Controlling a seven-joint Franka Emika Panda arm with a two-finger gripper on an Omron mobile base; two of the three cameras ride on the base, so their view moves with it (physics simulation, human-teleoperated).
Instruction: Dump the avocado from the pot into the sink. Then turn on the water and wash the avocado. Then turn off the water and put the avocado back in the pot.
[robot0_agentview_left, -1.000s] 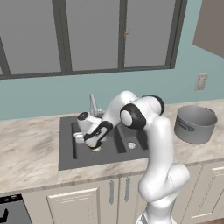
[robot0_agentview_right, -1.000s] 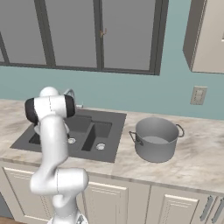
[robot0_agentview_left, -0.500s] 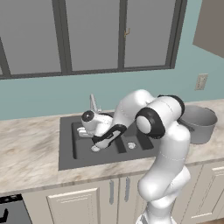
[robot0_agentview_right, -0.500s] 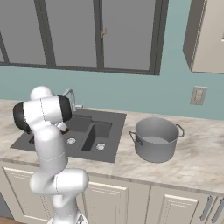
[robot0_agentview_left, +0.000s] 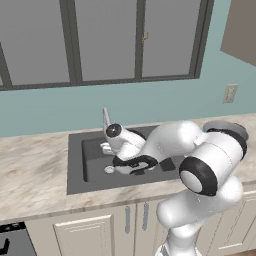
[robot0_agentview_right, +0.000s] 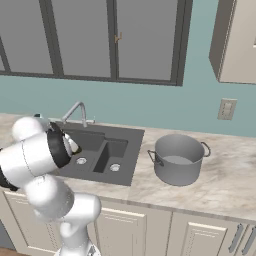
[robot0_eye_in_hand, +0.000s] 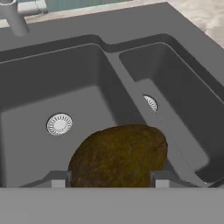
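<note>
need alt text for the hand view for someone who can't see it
A dark brownish avocado sits between the gripper jaws, above the large basin of a dark double-basin sink. Each basin has a round silver drain, and the base of a silver faucet shows at the top left.

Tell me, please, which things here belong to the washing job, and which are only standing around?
Belong to the job:
- avocado, between the tool's fingertips
- sink
- faucet
- pot, on the counter right of the sink

Only standing around:
- wall outlet
- window
- upper cabinet
</note>
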